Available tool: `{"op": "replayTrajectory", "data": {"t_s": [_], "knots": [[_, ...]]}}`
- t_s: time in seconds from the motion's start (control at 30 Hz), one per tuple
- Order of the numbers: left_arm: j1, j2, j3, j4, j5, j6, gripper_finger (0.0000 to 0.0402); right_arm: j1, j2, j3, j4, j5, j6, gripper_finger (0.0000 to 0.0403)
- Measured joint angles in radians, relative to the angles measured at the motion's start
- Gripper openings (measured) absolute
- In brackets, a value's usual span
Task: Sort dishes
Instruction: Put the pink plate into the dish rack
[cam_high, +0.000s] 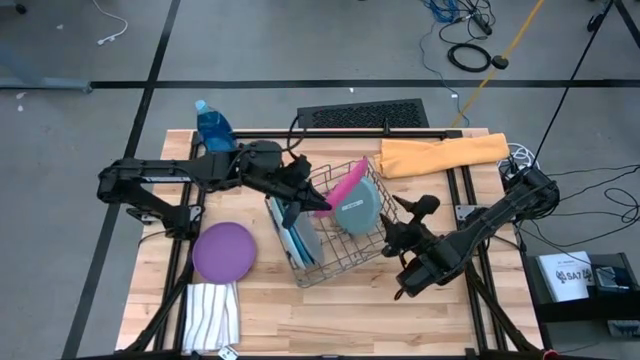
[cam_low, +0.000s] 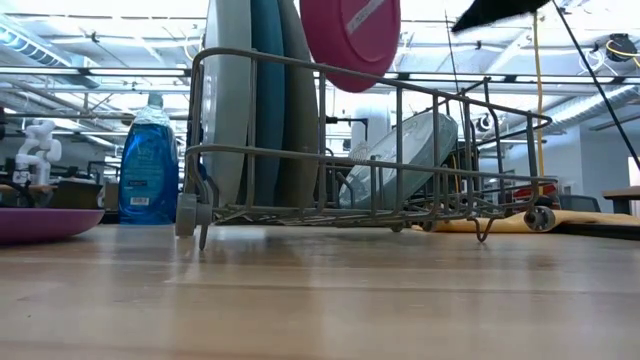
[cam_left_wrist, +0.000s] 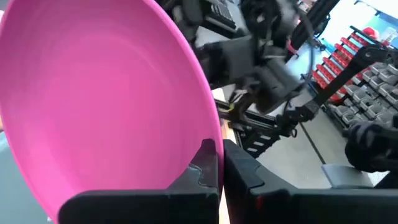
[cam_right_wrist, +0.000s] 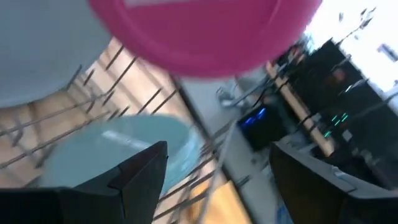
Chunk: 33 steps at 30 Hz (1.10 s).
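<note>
My left gripper (cam_left_wrist: 219, 149) is shut on the magenta plate (cam_high: 346, 184), which hangs over the wire rack (cam_high: 335, 262). Three large plates (cam_low: 255, 100) stand on edge at the rack's left end. The pale teal plate (cam_high: 358, 208) leans on the wires at the rack's right end. The purple plate (cam_high: 223, 250) lies flat on the table left of the rack. My right gripper (cam_high: 412, 212) stands open just right of the rack with nothing between its fingers; in the right wrist view it (cam_right_wrist: 217, 168) looks toward the teal plate (cam_right_wrist: 112, 149). My left gripper pinches the magenta plate's rim (cam_left_wrist: 210, 127) between its two fingers. The fingers come from the table's left, nearly level. The plate is lifted clear above the rack (cam_low: 350, 35) and stands on edge, tilted.
A blue soap bottle (cam_high: 212, 125) stands at the far left of the table. An orange cloth (cam_high: 440, 152) lies at the far right. A striped white cloth (cam_high: 212, 315) lies at the near left. A black grille (cam_high: 362, 114) sits at the far edge.
</note>
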Motion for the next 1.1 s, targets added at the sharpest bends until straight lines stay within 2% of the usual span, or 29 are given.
{"op": "replayTrajectory", "data": {"t_s": [0.17, 0.3, 0.4, 0.63, 0.8, 0.9, 1.1], "knots": [[0.002, 0.029, 0.064, -0.102, -0.007, -0.072, 0.0, 0.012, -0.001, 0.113, -0.13, 0.124, -0.039, 0.0277], [-0.003, 0.052, 0.13, -0.2, -0.042, -0.153, 0.0, 0.011, -0.005, 0.194, -0.228, 0.224, -0.058, 0.0277], [-0.015, 0.059, 0.164, -0.196, -0.105, -0.217, 0.0, 0.005, -0.042, 0.206, -0.235, 0.294, -0.087, 0.0277], [-0.087, 0.063, 0.168, -0.002, -0.451, -0.233, 0.0, 0.014, -0.255, 0.17, -0.238, 0.302, -0.019, 0.0277], [-0.145, 0.099, 0.161, 0.151, -0.602, -0.179, 0.0, 0.046, -0.43, 0.089, -0.238, 0.303, 0.094, 0.0277], [-0.18, 0.134, 0.161, 0.271, -0.647, -0.105, 0.0, 0.072, -0.485, 0.031, -0.217, 0.302, 0.103, 0.0277], [-0.22, 0.22, 0.16, 0.508, -0.649, 0.017, 0.0, 0.135, -0.504, 0.008, -0.145, 0.301, 0.006, 0.0277]]}}
